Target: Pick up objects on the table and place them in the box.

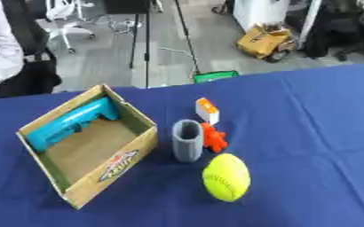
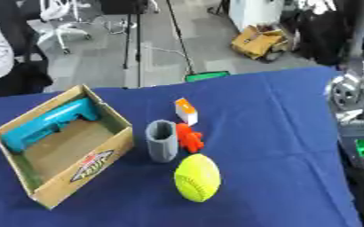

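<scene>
Because the four loose items sit bunched together on the blue tabletop (image 1: 309,115), any reach for one risks disturbing its neighbours. Left eye view: the cardboard box (image 1: 115,166) sits at left, open top, already holding a teal tool-shaped object (image 1: 69,124) laid along its far wall. Just right of the box stands a grey cup-like sleeve (image 1: 187,141), upright, with a small red-orange figure (image 1: 214,138) touching or nearly touching its right side; I cannot tell which. A white-and-orange block (image 1: 207,110) stands just behind them, and a yellow softball (image 1: 226,177) lies just in front. No hand shows in this view. Likely failure: fingers closing on the sleeve would tip it or drag the red figure along; a nudge to the ball would send it rolling toward the near edge, since nothing blocks it there. Right eye view: same layout, but robot hardware (image 2: 348,95), silver and black, enters at the right edge, well apart from the objects. No fingers are visible, so I cannot tell whether the right hand is open or closed, or holding anything; the left hand is not in view. Further risk, as a judgement: the teal object takes up the back of the box, so a ball dropped there might bounce off it and out; the free floor near the front wall looks safer.
</scene>
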`<control>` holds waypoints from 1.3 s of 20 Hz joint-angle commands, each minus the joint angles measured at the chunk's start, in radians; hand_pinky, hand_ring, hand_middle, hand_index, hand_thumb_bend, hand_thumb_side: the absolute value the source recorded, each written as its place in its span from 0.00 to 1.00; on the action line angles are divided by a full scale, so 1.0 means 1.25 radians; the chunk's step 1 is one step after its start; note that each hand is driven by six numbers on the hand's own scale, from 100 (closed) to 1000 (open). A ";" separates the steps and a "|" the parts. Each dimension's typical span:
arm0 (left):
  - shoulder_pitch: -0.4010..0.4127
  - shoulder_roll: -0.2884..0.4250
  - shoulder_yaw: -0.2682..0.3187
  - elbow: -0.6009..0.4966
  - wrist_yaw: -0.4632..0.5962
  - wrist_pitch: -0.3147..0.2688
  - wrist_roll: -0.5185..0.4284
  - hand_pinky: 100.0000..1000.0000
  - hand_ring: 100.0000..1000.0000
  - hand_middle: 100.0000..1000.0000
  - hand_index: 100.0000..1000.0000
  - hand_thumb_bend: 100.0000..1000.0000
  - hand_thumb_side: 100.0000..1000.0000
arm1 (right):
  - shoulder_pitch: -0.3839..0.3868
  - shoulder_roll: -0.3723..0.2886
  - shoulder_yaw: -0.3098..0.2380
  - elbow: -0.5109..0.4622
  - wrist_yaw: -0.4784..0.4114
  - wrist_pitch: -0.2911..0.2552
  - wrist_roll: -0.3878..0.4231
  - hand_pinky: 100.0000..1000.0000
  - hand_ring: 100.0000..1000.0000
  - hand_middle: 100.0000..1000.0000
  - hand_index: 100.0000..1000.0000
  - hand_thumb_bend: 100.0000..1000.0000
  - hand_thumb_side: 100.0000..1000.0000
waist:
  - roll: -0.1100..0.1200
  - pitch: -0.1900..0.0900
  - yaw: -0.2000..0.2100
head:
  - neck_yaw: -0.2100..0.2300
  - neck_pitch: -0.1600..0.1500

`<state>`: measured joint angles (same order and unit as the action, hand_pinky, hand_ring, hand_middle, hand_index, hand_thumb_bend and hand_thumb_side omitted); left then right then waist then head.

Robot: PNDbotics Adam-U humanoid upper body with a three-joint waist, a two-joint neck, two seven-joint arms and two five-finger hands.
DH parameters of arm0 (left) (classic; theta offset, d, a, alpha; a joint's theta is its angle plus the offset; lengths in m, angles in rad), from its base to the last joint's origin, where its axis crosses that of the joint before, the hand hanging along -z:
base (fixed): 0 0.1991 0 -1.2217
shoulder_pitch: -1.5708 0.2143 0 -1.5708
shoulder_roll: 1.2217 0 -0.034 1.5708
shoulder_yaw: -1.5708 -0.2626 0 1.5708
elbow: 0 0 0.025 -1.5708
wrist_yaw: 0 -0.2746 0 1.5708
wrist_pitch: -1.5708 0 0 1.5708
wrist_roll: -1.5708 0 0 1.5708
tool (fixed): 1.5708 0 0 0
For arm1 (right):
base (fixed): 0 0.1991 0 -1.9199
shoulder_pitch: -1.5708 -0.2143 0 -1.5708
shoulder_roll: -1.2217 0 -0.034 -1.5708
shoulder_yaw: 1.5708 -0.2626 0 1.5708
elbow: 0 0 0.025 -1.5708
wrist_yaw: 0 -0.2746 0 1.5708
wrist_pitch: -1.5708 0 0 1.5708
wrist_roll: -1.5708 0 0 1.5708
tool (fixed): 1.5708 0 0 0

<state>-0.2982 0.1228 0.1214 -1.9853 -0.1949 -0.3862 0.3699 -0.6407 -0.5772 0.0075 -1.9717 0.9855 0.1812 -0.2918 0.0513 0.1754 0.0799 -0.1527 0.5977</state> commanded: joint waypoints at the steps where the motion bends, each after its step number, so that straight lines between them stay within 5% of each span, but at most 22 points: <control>1: -0.004 0.009 -0.003 -0.012 0.003 0.002 -0.006 0.73 0.79 0.95 0.93 0.00 1.00 | -0.051 -0.033 0.038 0.021 0.024 0.010 0.079 0.79 0.86 0.83 0.88 0.00 1.00 | -0.006 -0.015 0.004 | -0.006 0.005; 7: -0.001 0.010 -0.004 -0.012 0.004 0.006 -0.014 0.72 0.78 0.94 0.92 0.00 1.00 | -0.110 -0.057 0.131 0.046 0.007 -0.060 0.217 0.80 0.85 0.84 0.90 0.16 1.00 | -0.012 -0.018 0.008 | -0.011 0.011; 19: 0.002 0.017 -0.008 -0.012 0.005 0.012 -0.025 0.72 0.77 0.92 0.88 0.00 1.00 | -0.121 -0.127 0.308 0.070 -0.064 -0.183 0.498 0.84 0.90 0.89 0.98 0.17 0.97 | -0.020 -0.024 0.004 | -0.010 0.014; 26: 0.005 0.026 -0.012 -0.012 0.006 0.014 -0.032 0.72 0.77 0.90 0.86 0.00 0.99 | -0.145 -0.208 0.417 0.129 -0.145 -0.224 0.624 0.89 0.93 0.90 0.99 0.26 0.83 | -0.027 -0.025 -0.006 | -0.002 0.016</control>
<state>-0.2859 0.1283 0.1079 -1.9853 -0.1909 -0.3686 0.3345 -0.8015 -0.7933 0.5251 -1.8164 0.8278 -0.0942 0.4678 0.0189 0.1613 0.0714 -0.1589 0.6148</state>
